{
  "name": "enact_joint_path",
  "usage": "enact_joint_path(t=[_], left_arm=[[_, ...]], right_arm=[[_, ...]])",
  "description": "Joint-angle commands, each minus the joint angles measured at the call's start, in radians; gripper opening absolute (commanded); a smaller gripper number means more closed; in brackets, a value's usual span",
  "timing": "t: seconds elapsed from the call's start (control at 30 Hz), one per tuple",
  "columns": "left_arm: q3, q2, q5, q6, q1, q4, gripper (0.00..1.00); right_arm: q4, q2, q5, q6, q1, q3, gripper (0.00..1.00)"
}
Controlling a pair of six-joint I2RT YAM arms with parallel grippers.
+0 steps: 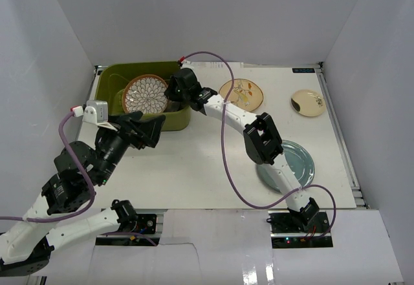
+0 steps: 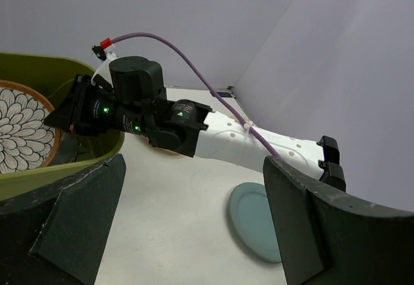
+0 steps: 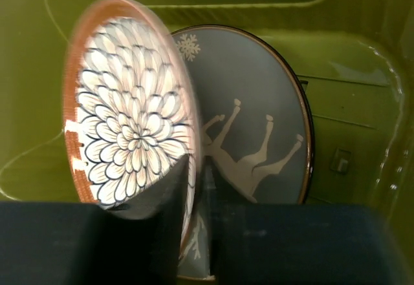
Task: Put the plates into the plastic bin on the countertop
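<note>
Upper left of top view: olive plastic bin (image 1: 178, 118) tucked into the back-left corner of the countertop (image 1: 194, 162), near the white walls. Reaching over the bin's right rim: right gripper (image 3: 197, 175), narrow, pinching the rim of the brown-white lattice plate (image 3: 126, 130). Plate on edge, tilted, slightly blurred, left of frame in the right wrist view. Behind it, overlapped: grey plate (image 3: 259, 117) with white figure, leaning in the bin. Bare slotted floor at right of that frame, bin wall close on all sides.

Just below the bin's near wall in top view: left gripper (image 1: 145, 125), spread wide, holding nothing.

Outside the bin, 3 plates: tan floral plate (image 1: 240, 94) at upper centre, just beside the bin's right wall; small cream plate (image 1: 307, 102) near the right edge; pale blue plate (image 1: 294, 162) at lower right, partly under the right arm. Open white surface in the centre between the 2 arms.
</note>
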Motion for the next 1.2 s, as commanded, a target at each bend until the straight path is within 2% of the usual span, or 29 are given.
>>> enact_joint_path(t=[0.0,0.07,0.1,0.17,0.37,0.43,0.57,0.7,0.83,0.87,0.9,0.93,0.97,1.0,1.03,1.07,1.1,1.13,1.17], left_arm=[[-0.009,0.022,-0.011,-0.032,0.002,-0.04,0.98],[-0.02,0.027,-0.014,-0.058,0.002,-0.061,0.98],[-0.021,0.031,-0.016,-0.068,0.002,-0.073,0.98],[-0.026,0.033,-0.016,-0.094,0.002,-0.084,0.98],[-0.011,0.059,-0.019,-0.152,0.002,-0.124,0.98],[-0.004,0.073,-0.002,-0.17,0.002,-0.13,0.98],[0.005,0.096,0.024,-0.223,0.002,-0.133,0.98],[0.019,0.132,0.047,-0.279,0.002,-0.133,0.98],[0.019,0.207,0.108,-0.348,0.002,-0.126,0.98],[0.017,0.252,0.154,-0.361,0.002,-0.115,0.98],[0.013,0.278,0.18,-0.373,0.002,-0.106,0.98],[0.008,0.306,0.203,-0.397,0.002,-0.088,0.98],[0.005,0.367,0.249,-0.408,0.002,-0.078,0.98],[-0.006,0.399,0.266,-0.426,0.002,-0.066,0.98],[-0.012,0.43,0.281,-0.439,0.002,-0.043,0.98],[-0.021,0.46,0.312,-0.446,0.002,-0.026,0.98],[-0.033,0.518,0.327,-0.451,0.002,-0.002,0.98],[-0.055,0.548,0.34,-0.462,0.002,0.041,0.97],[-0.064,0.58,0.349,-0.466,0.002,0.06,0.96]], right_arm=[[0.189,-0.108,0.021,0.05,0.012,-0.041,0.25],[0.191,-0.115,0.021,0.047,0.015,-0.064,0.39],[0.189,-0.118,0.021,0.046,0.015,-0.076,0.54],[0.189,-0.128,0.025,0.031,0.02,-0.084,0.68],[0.164,-0.202,0.064,-0.034,0.029,-0.075,0.93],[0.157,-0.257,0.099,-0.067,0.031,-0.105,0.98],[0.146,-0.374,0.18,-0.138,0.031,-0.216,0.9],[0.144,-0.559,0.268,-0.21,0.031,-0.407,0.9],[0.149,-0.764,0.35,-0.256,0.023,-0.656,0.91],[0.149,-0.862,0.369,-0.264,0.018,-0.77,0.93],[0.149,-0.918,0.383,-0.27,0.012,-0.833,0.95],[0.149,-1.043,0.389,-0.272,0.005,-0.898,0.99],[0.148,-1.114,0.395,-0.27,-0.018,-1.031,0.98],[0.146,-1.183,0.395,-0.258,-0.038,-1.099,0.86],[0.14,-1.261,0.386,-0.246,-0.061,-1.166,0.8],[0.135,-1.412,0.369,-0.238,-0.122,-1.291,0.74],[0.128,-1.485,0.337,-0.221,-0.161,-1.347,0.63],[0.103,-1.557,0.322,-0.212,-0.196,-1.393,0.43],[0.051,-1.68,0.308,-0.207,-0.262,-1.433,0.39]])
